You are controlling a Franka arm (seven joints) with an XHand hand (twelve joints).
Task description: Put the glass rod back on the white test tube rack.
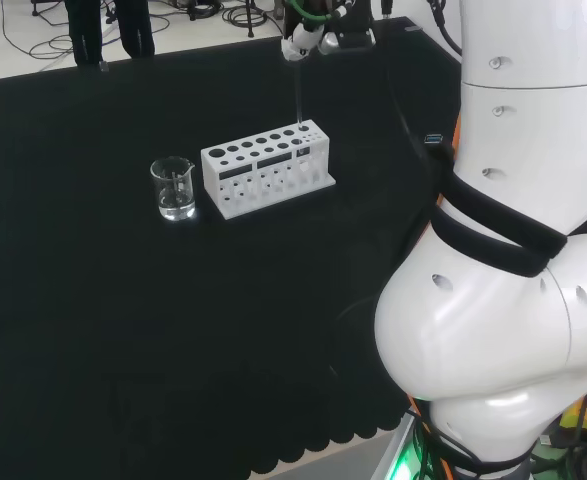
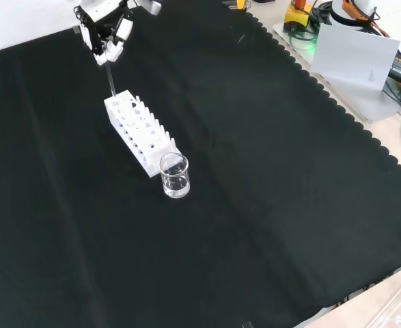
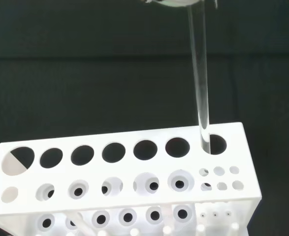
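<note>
We see the hand (image 1: 308, 35) near the far edge of the tabletop (image 1: 123, 330) in the head view, poised above the right end of the white test tube rack (image 1: 265, 167). Its fingers (image 2: 111, 44) are curled round the top of the glass rod (image 1: 299, 98), which hangs upright beneath them. In the front view the hand (image 2: 104, 27) comes in from the top left, and the glass rod (image 2: 111, 80) drops straight to the far end of the white test tube rack (image 2: 139, 133).

From the wrist view we can place the tip exactly: the glass rod (image 3: 200, 83) meets the end hole of the back row of large holes in the white test tube rack (image 3: 129, 172), and its lower end sits just inside that hole's rim. How deep it goes, we cannot tell. The other large holes in that row look free.

A clear glass beaker (image 1: 174, 188) stands just beside the left end of the rack in the head view; in the front view the beaker (image 2: 175, 175) is at the rack's near end, close against it. It seems to hold a little clear liquid. The black cloth covers the tabletop all round both pieces.
</note>
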